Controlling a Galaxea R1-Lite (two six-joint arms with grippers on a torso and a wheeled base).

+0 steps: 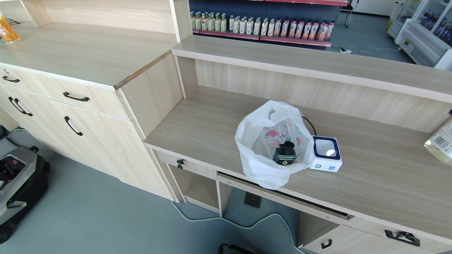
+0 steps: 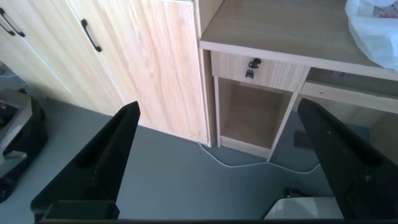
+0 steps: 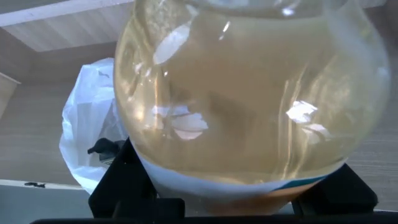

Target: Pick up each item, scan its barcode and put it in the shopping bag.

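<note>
Left gripper (image 2: pixel 221 155) hangs spread open over grey floor (image 2: pixel 180 180); on the pale wooden counter (image 1: pixel 212 134), a white plastic shopping bag (image 1: pixel 259 169) holds what looks like a black bottle (image 1: pixel 284 154), just beside a white box scanner (image 1: pixel 326 157); right gripper (image 3: pixel 236 199) clamps a clear bottle of yellowish liquid (image 3: pixel 249 93)

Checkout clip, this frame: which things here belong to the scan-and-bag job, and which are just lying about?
Job: clear bottle in the right tool; dark bottle inside the shopping bag; scanner beside the bag.
Lying about: shelved drinks behind the counter; orange item on the far-left counter; floor cable.
</note>
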